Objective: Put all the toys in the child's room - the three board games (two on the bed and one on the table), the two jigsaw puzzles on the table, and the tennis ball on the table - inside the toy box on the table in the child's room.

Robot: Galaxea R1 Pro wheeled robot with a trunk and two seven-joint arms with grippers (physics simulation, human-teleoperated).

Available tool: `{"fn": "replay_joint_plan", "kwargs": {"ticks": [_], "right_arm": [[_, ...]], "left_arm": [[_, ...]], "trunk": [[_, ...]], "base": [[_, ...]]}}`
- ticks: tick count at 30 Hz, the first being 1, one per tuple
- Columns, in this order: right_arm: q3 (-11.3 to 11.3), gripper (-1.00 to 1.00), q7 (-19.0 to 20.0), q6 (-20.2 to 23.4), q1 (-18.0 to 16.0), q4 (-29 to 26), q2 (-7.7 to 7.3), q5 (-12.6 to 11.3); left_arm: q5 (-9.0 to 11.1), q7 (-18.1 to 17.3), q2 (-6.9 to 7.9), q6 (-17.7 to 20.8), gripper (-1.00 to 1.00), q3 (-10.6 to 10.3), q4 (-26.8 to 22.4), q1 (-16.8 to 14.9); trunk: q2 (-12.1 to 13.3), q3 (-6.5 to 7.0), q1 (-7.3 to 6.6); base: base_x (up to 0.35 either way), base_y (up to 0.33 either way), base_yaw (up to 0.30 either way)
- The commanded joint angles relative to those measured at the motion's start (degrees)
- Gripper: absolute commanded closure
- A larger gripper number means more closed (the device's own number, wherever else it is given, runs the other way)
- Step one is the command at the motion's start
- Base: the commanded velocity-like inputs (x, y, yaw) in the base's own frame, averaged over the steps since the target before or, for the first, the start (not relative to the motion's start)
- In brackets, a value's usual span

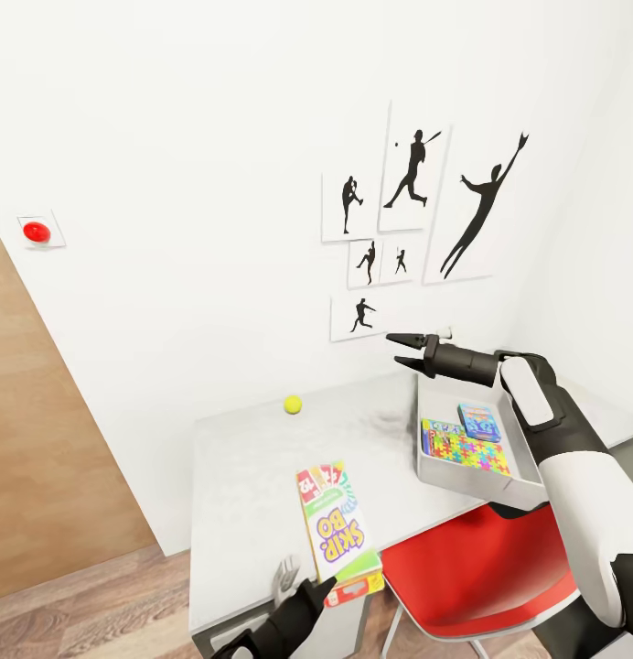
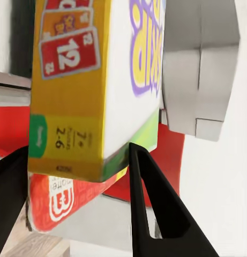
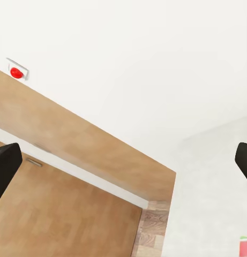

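The white SKIP-BO board game (image 1: 333,531) lies on a red and green board game (image 1: 355,583) at the table's (image 1: 243,476) near edge, overhanging it. My left gripper (image 1: 294,590) is shut on the SKIP-BO box's near end (image 2: 80,107), with a black finger (image 2: 155,203) on either side. The red box (image 2: 48,201) sits just under it. A tennis ball (image 1: 293,404) rests at the table's far side. The toy box (image 1: 435,471) holds jigsaw puzzles (image 1: 465,450) and a blue box (image 1: 478,421). My right gripper (image 1: 403,351) hangs open above the toy box's far left corner.
A red chair (image 1: 481,577) stands under the toy box end of the table. Black silhouette pictures (image 1: 413,210) hang on the white wall behind. A wooden door (image 1: 42,439) and a red wall button (image 1: 37,232) are at the left, with plank floor (image 1: 97,613) below.
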Motion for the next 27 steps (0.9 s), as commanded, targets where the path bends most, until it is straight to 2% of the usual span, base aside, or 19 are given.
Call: {"fn": "replay_joint_plan", "kwargs": {"ticks": [1,5,8,12,17,23,27], "right_arm": [[0.1,-1.00,0.4,0.1,-0.1,0.0,-0.04,0.3],[0.1,-1.00,0.4,0.1,-0.1,0.0,-0.04,0.2],[0.1,-1.00,0.4,0.1,-0.1,0.0,-0.04,0.2],[0.1,-1.00,0.4,0.1,-0.1,0.0,-0.04,0.3],[0.1,-1.00,0.4,0.1,-0.1,0.0,-0.04,0.2],[0.0,-1.00,0.4,0.1,-0.1,0.0,-0.07,0.3],[0.0,-1.00,0.4,0.1,-0.1,0.0,-0.12,0.3]], "left_arm": [[0.5,-0.8,0.00,0.6,1.00,0.0,0.0,0.0],[0.4,-5.0,0.00,0.8,1.00,0.0,-0.1,0.0],[0.4,-6.1,0.00,1.2,1.00,0.0,-0.1,0.0],[0.4,-6.6,0.00,2.1,1.00,-0.1,-1.2,0.0],[0.4,-6.6,0.00,5.4,1.00,-0.2,-4.9,0.3],[0.4,-6.7,0.00,7.0,1.00,-0.2,-5.8,0.4],[0.4,-6.7,0.00,11.3,1.00,-0.2,-10.0,1.2]], "trunk": [[-0.1,-0.10,0.02],[-0.1,-0.10,0.02],[-0.1,-0.10,0.02],[-0.1,-0.10,0.02],[-0.1,-0.10,0.02],[-0.1,-0.10,0.02],[-0.1,-0.10,0.02]], "base": [[0.000,0.000,0.000],[0.000,0.000,0.000],[0.000,0.000,0.000],[0.000,0.000,0.000],[0.000,0.000,0.000],[0.000,0.000,0.000],[0.000,0.000,0.000]]}}
